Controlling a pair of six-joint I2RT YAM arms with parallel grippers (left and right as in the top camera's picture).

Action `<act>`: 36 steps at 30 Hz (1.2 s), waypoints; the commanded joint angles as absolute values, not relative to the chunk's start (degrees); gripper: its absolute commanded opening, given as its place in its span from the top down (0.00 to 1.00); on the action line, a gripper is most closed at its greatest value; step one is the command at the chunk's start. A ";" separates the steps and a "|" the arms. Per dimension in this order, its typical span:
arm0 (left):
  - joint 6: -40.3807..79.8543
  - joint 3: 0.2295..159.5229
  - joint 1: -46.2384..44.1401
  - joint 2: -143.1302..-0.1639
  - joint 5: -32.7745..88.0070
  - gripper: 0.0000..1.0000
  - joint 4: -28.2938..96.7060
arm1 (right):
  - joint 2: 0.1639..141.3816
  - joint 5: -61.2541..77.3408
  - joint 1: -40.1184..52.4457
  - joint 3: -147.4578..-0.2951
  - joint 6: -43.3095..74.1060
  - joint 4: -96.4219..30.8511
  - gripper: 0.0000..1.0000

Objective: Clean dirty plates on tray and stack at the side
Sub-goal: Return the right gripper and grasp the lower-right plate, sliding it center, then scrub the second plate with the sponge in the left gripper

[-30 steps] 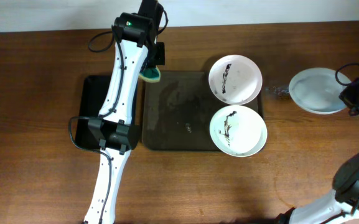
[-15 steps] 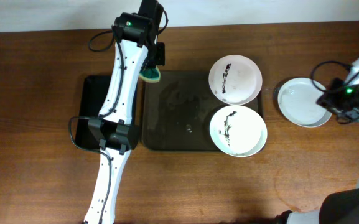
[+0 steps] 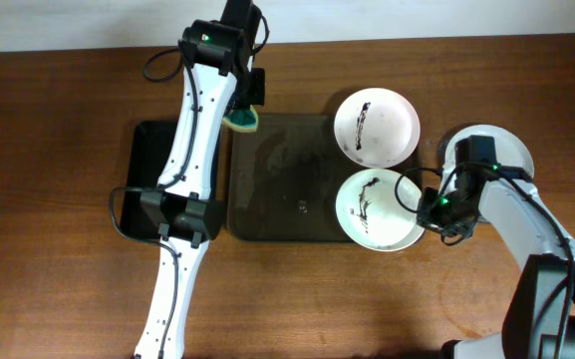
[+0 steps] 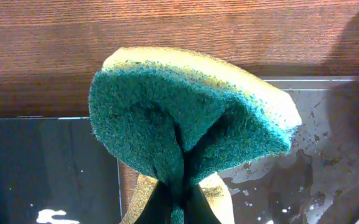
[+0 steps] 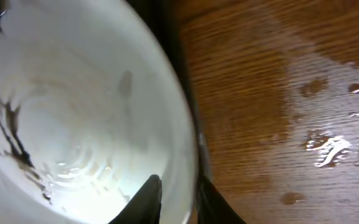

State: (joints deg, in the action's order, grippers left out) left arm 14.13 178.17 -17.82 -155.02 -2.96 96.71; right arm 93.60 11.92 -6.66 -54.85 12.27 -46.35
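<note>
**Inspector:** Left side, please.

**Operator:** A black tray (image 3: 147,160) sits on the table (image 3: 48,120) at the far left, partly under my left arm. My left hand (image 3: 248,100) is over the far left corner of the brown tray (image 3: 287,184). It is clamped tight on a green and yellow sponge (image 4: 185,118), which the pinch has folded.

**Inspector:** The tray?

**Operator:** It is wet and bare on its left part. Two smeared plates lie at its right end, the far plate (image 3: 377,127) and the near plate (image 3: 380,209). I cannot tell whether their rims touch.

**Inspector:** Right side?

**Operator:** My right hand (image 5: 178,196) is at the near plate's right edge. One finger is inside the rim, one outside, and they are closing on it. A third plate (image 3: 514,152), plain white, lies on the table just right of the tray, partly under my right arm. There are water drops (image 5: 328,149) on the wood nearby
</note>
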 commanded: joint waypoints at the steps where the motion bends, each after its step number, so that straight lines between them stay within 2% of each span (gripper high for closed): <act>1: 13.17 178.17 -17.82 -152.22 -2.57 1.00 96.73 | 93.41 10.90 -4.54 -54.52 14.06 -46.24 0.80; 4: 13.17 178.17 -17.82 -152.22 -2.74 1.00 96.73 | 95.48 10.35 -4.45 -54.52 14.06 -46.24 0.81; 5: 13.17 178.17 -17.82 -152.22 -2.74 1.00 96.73 | 96.84 10.37 -4.45 -54.52 14.04 -46.04 0.85; 6: 13.19 178.17 -17.82 -152.22 -2.74 1.00 96.73 | 97.25 10.90 -4.45 -54.52 14.04 -45.84 0.94; 7: 13.19 178.17 -17.82 -152.22 -2.74 1.00 96.73 | 97.27 13.02 -4.38 -54.54 14.02 -45.82 0.96; 10: 13.19 178.17 -17.82 -152.22 -2.74 1.00 96.73 | 97.23 16.32 0.40 -55.16 14.44 -45.23 0.96; 14: 13.19 178.17 -17.82 -152.22 -2.72 1.00 96.73 | 97.25 12.86 16.36 -58.26 35.38 -32.01 0.96; 15: 13.19 178.17 -17.82 -152.22 -2.74 1.00 96.73 | 97.51 12.82 18.35 -58.26 35.68 -28.36 0.96; 17: 13.21 178.17 -17.82 -152.22 -2.72 1.00 96.73 | 98.67 8.58 20.88 -58.26 35.66 -25.21 0.90; 18: 13.21 178.17 -17.82 -152.22 -2.72 1.00 96.71 | 99.68 8.34 20.97 -58.30 35.38 -23.70 0.67; 19: 13.21 178.17 -17.82 -152.22 -2.72 1.00 96.71 | 99.81 8.29 20.84 -58.33 34.59 -22.52 0.62; 23: 13.21 178.17 -17.82 -152.22 -2.22 1.00 96.73 | 103.04 7.07 19.46 -60.99 33.34 -22.28 0.61; 24: 13.19 178.17 -17.89 -152.22 -1.58 1.00 96.73 | 105.06 7.42 19.31 -62.57 33.21 -23.16 0.63; 27: 12.08 178.14 -17.89 -152.22 1.15 1.00 96.73 | 109.43 9.45 19.46 -66.50 32.49 -25.93 0.84; 28: 8.34 178.10 -17.89 -152.22 3.49 1.00 96.73 | 109.47 9.43 19.35 -66.50 33.10 -25.69 0.94; 32: 5.93 169.58 -18.28 -152.22 4.32 1.00 96.73 | 110.65 10.37 19.38 -66.52 33.30 -23.59 0.96; 36: 0.58 169.51 -18.59 -148.99 5.56 1.00 96.75 | 110.98 10.52 19.38 -66.52 33.17 -23.53 0.96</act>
State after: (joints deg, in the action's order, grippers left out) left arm 3.42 169.38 -18.33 -153.95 3.29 96.68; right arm 109.73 10.20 19.53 -65.58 33.01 -23.53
